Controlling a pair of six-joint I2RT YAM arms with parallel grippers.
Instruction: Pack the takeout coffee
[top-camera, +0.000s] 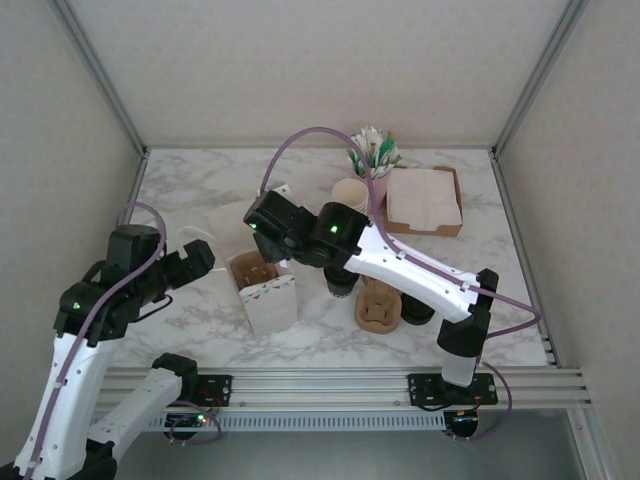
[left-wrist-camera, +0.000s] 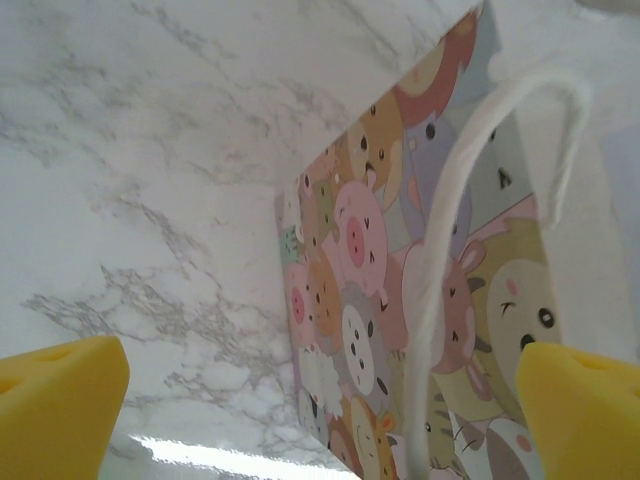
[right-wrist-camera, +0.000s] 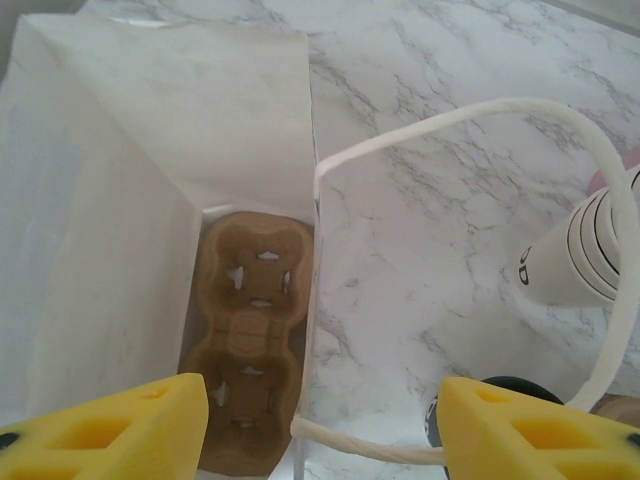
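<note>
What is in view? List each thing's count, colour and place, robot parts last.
bag: one, white, one printed side, front centre
carrier: two, brown, one in the bag, one on the table beside it
cups: one stack, cream, back centre
pink cup: one, holding sticks, right of the cups
napkins: one stack, white, brown tray, back right
black items: two, flanking the loose carrier
left gripper: one, open, left of the bag
right gripper: one, open, above the bag
</note>
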